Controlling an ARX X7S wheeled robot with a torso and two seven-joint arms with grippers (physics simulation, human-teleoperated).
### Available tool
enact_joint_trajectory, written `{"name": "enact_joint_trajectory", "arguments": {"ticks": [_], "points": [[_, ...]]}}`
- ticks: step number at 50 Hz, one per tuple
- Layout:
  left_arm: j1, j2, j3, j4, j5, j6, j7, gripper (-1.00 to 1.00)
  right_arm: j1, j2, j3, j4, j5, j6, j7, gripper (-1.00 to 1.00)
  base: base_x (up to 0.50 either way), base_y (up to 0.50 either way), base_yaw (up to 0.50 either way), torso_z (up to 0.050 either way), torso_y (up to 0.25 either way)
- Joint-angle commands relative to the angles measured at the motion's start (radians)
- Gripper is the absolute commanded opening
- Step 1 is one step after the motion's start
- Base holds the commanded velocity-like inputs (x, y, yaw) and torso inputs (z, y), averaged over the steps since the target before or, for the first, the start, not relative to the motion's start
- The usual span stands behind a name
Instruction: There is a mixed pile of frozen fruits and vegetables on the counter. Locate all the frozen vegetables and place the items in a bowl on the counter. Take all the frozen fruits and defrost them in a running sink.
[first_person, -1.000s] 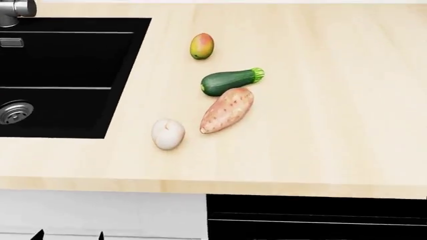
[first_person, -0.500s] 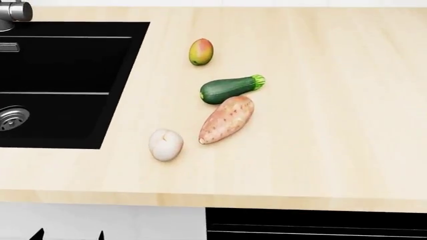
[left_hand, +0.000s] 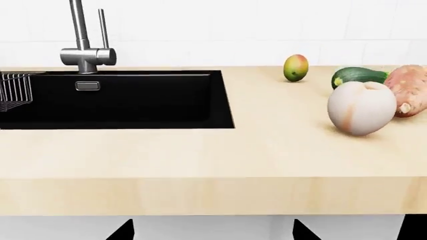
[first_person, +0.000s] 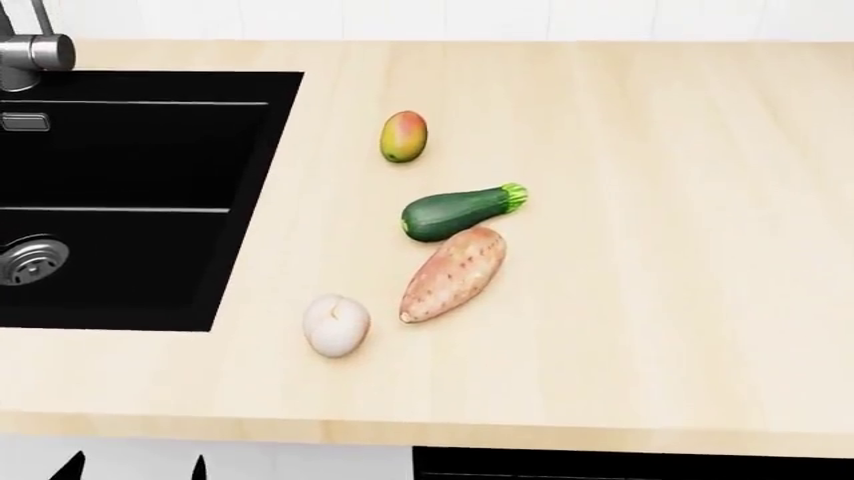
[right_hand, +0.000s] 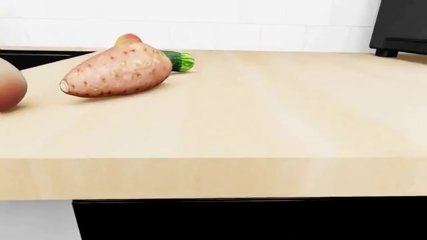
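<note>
A beige counter (first_person: 641, 250) fills my head view, backed by white wall tile, with the black sink (first_person: 120, 200) set into it on my left. The faucet (first_person: 30, 45) stands at the sink's far corner and the steel drain (first_person: 30, 260) shows in the basin floor. The mango (first_person: 403, 136) lies farthest from me, apart from the rest. Nearer, the zucchini (first_person: 461, 211) lies with its stem end to the right, the sweet potato (first_person: 454, 273) just beside it on my side. The white fruit (first_person: 335, 325) sits nearest the front edge, a little left of the sweet potato. Two dark tips at the lower left edge are all that shows of my left gripper (first_person: 134, 468); I cannot tell its opening here.

From my left wrist, the fingertips (left_hand: 123, 231) poke up well apart below the counter edge, jaws wide, holding nothing. The white fruit (left_hand: 361, 107) is closest, the sweet potato (left_hand: 408, 90) and zucchini (left_hand: 359, 76) behind it, the mango (left_hand: 295, 68) farther back. A wire rack (left_hand: 15, 90) hangs in the sink (left_hand: 120, 100).

From my right wrist, the sweet potato (right_hand: 117, 70) lies near the counter (right_hand: 267, 110) edge, the zucchini's (right_hand: 179, 60) stem end peeking behind. My right gripper is out of view.
</note>
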Motion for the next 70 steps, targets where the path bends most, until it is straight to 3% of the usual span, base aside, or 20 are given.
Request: {"name": "enact_joint_trajectory", "arguments": {"ticks": [1,14,24,30,33,36,38,44,45,46,47,50,53,54,70], "points": [[-0.001,-0.005,0.01,-0.002,-0.001,0.01,-0.008,1.0,0.002,0.006,-0.007,0.001,0.006,0.003,0.009,1.0,0.0,0.0,0.0,0.05,0.0],[-0.003,-0.011,0.017,0.01,-0.008,0.02,-0.016,1.0,0.004,0.013,-0.014,0.0,0.015,0.004,0.016,1.0,0.0,0.0,0.0,0.05,0.0],[0.001,-0.021,0.024,0.024,-0.008,0.002,-0.025,1.0,0.001,0.017,-0.023,-0.017,0.023,0.017,0.02,1.0,0.0,0.0,0.0,0.0,0.0],[-0.039,-0.051,0.032,0.271,-0.056,-0.355,-0.077,1.0,0.01,0.044,-0.011,-0.251,0.062,0.212,0.056,1.0,0.0,0.0,0.0,0.0,0.0],[-0.09,-0.097,0.055,0.416,-0.05,-0.488,-0.074,1.0,0.076,0.064,0.013,-0.397,0.116,0.385,0.073,1.0,0.0,0.0,0.0,0.0,0.0],[-0.141,-0.109,0.021,0.662,-0.129,-0.726,-0.102,1.0,0.182,0.11,0.039,-0.68,0.133,0.658,0.151,1.0,0.0,0.0,0.0,0.0,0.0],[-0.173,-0.121,0.017,0.72,-0.149,-0.807,-0.11,1.0,0.224,0.118,0.059,-0.731,0.164,0.734,0.156,1.0,0.0,0.0,0.0,0.0,0.0],[-0.444,-0.082,-0.072,0.807,-0.266,-1.099,-0.145,1.0,0.422,0.143,0.067,-0.816,0.256,0.995,0.146,1.0,0.0,0.0,0.0,0.0,0.0],[-0.496,-0.078,-0.078,0.801,-0.318,-1.22,-0.129,1.0,0.458,0.138,0.074,-0.808,0.268,1.02,0.145,1.0,0.0,0.0,0.0,0.0,0.0],[-0.535,-0.077,-0.04,0.783,-0.322,-1.231,-0.117,1.0,0.491,0.125,0.092,-0.801,0.292,1.045,0.137,1.0,0.0,0.0,0.0,0.0,0.0],[-0.578,-0.039,-0.057,0.75,-0.339,-1.223,-0.11,1.0,0.548,0.098,0.118,-0.819,0.302,1.185,0.198,1.0,0.0,0.0,0.0,0.0,0.0],[-0.618,-0.055,-0.04,0.677,-0.257,-1.129,-0.148,1.0,0.596,0.091,0.188,-0.772,0.392,1.222,0.114,1.0,0.0,0.0,0.0,0.0,0.0],[-0.566,-0.081,-0.052,0.643,-0.248,-1.082,-0.132,1.0,0.551,0.112,0.192,-0.73,0.373,1.162,0.095,1.0,0.0,0.0,0.0,0.0,0.0],[-0.535,-0.123,0.001,0.59,-0.195,-1.043,-0.134,1.0,0.545,0.131,0.186,-0.726,0.36,1.171,0.104,1.0,0.0,0.0,0.0,0.0,0.0],[-0.547,-0.133,-0.032,0.585,-0.227,-1.057,-0.12,1.0,0.512,0.179,0.193,-0.725,0.346,1.159,0.107,1.0,0.04,0.0,0.0,0.0,0.0]]}}
